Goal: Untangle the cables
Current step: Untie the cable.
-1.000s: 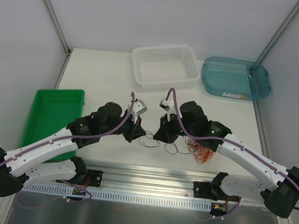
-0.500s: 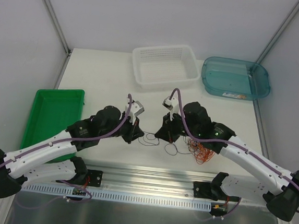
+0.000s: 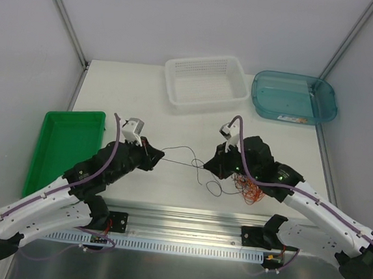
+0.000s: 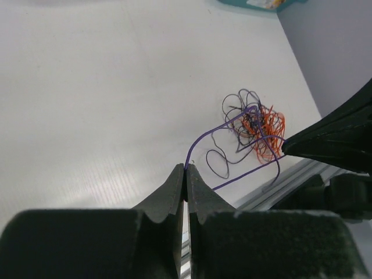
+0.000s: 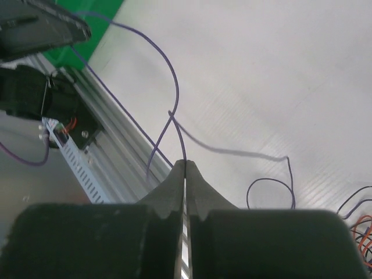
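Gripping one wire [image 5: 176,87] in my left hand [image 4: 186,168] and right hand [image 5: 185,163]; cables [image 3: 251,187] sit on counter [image 3: 125,95], outside basket [image 3: 207,58], tub [image 3: 296,77], tray [image 3: 74,113].

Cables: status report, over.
Left jaws, right jaws shut on one purple wire, strung between them. Orange tangle lies by right arm. Nothing in the way.

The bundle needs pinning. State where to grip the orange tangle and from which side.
Grip the orange tangle by the loose loops on its near side, coming straight down. The right arm overhangs its far side and the heap lies flat, so probably only a top-down pinch gets in. The left pincer and right pincer are shut on the purple strand.
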Motion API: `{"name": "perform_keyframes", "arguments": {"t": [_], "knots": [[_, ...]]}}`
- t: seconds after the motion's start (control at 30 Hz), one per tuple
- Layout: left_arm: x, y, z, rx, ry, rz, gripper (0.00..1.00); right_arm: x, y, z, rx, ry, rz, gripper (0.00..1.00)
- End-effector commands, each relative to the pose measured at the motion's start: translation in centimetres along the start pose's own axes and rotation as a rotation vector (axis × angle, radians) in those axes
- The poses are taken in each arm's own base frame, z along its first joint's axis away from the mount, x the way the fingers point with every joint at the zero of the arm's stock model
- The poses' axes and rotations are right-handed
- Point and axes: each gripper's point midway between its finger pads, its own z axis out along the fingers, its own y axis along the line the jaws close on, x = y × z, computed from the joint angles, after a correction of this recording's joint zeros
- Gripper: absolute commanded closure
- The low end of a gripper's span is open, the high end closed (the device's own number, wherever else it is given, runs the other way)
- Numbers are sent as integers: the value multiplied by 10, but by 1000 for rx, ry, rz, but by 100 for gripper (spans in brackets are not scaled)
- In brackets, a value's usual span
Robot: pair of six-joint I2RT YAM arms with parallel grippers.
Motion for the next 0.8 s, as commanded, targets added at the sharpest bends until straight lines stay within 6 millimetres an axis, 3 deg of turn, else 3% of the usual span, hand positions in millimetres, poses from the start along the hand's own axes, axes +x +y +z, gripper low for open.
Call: {"name": "perform_keyframes", "arguments": {"t": [0.0,0.07,0.23,0.33,0.4,0.5,0.53,0.63,0.7,0.77], "knots": [[-15,41,-4,-200,-139,-142,100,-5,-40,-19,214,-88,110,99],[-9,57,-7,-260,-163,-185,100,-9,-60,-27,305,-143,153,99],[2,66,-9,-279,-161,-234,100,-15,-95,-58,514,-264,298,99],[15,68,-5,-279,-133,-290,100,-17,-101,-65,551,-309,332,99],[24,68,-2,-279,-101,-291,100,-27,-94,-62,500,-335,310,99],[26,63,2,-271,-58,-238,100,-26,-73,-37,364,-223,212,98],[27,62,5,-277,-41,-216,100,-25,-57,-29,273,-171,191,96],[23,50,7,-240,-6,-162,100,-8,-40,3,147,-22,162,83],[19,43,8,-211,8,-124,100,-12,-30,19,77,-21,168,77],[22,35,10,-179,39,-101,100,-16,-14,28,-16,-19,176,65]]}}
